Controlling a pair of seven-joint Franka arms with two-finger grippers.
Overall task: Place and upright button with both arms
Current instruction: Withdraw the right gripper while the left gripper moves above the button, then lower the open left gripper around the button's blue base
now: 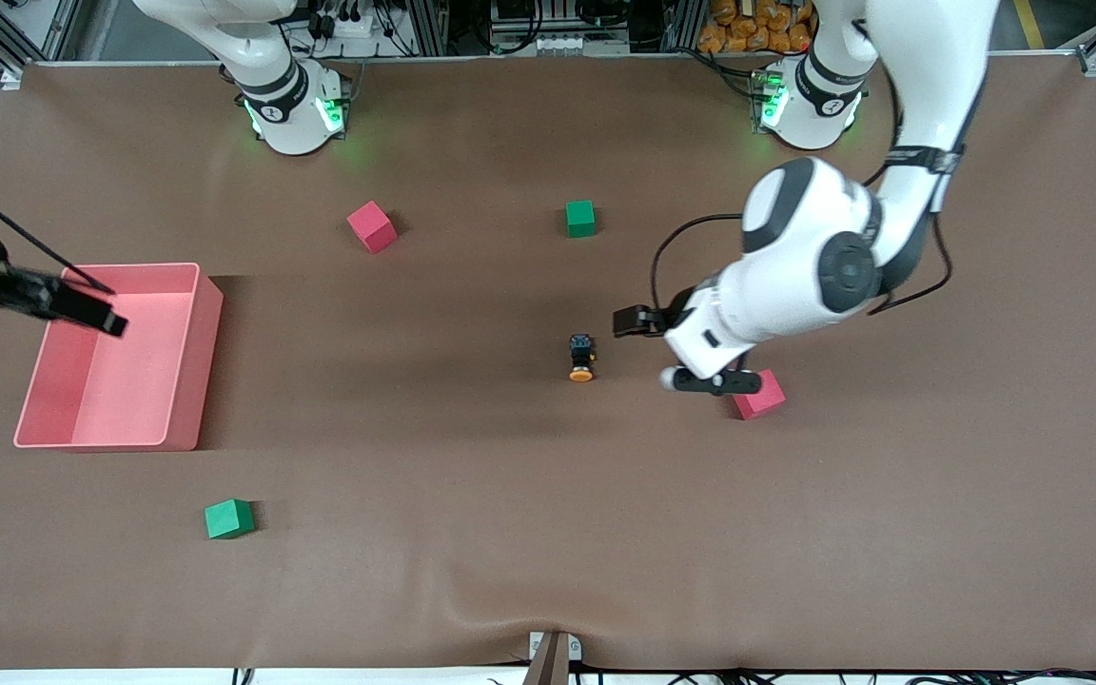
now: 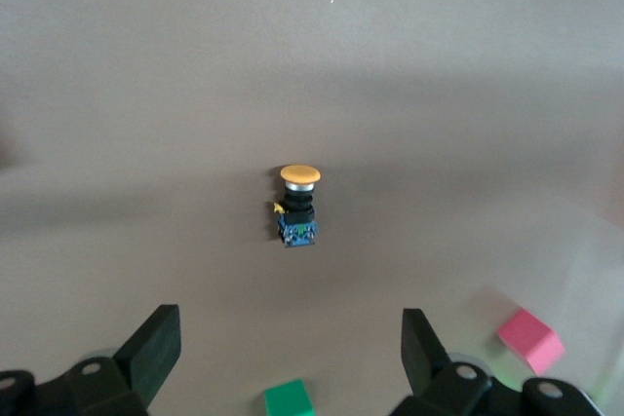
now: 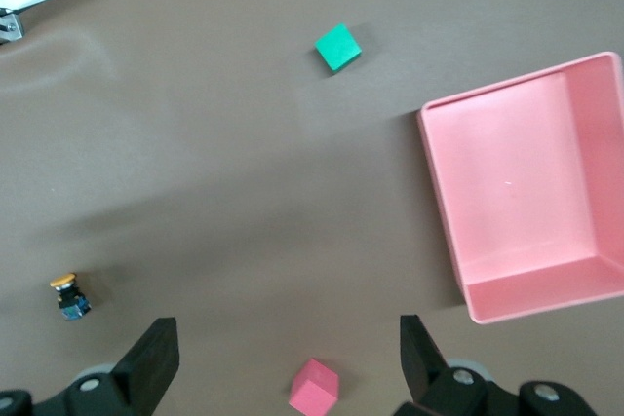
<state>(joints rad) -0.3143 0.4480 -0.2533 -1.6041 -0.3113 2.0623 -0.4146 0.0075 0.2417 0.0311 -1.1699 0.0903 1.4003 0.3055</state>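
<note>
You have bare brown mat (image 1: 529, 533) all around the button (image 1: 581, 358) at the centre of the front view; nothing touches it, and the lower half of that frame holds a green cube (image 1: 228, 518) at lower left. The left gripper (image 1: 681, 347), fingers spread wide, hangs just beside the button toward the frame's right, with a red cube (image 1: 759, 397) partly under it. Higher in the frame, another red cube (image 1: 372, 226) and a second green cube (image 1: 580, 218) sit well apart from the button. The pink bin (image 1: 210, 314) blocks the left edge, the right gripper (image 1: 82, 306), also spread, over it.
</note>
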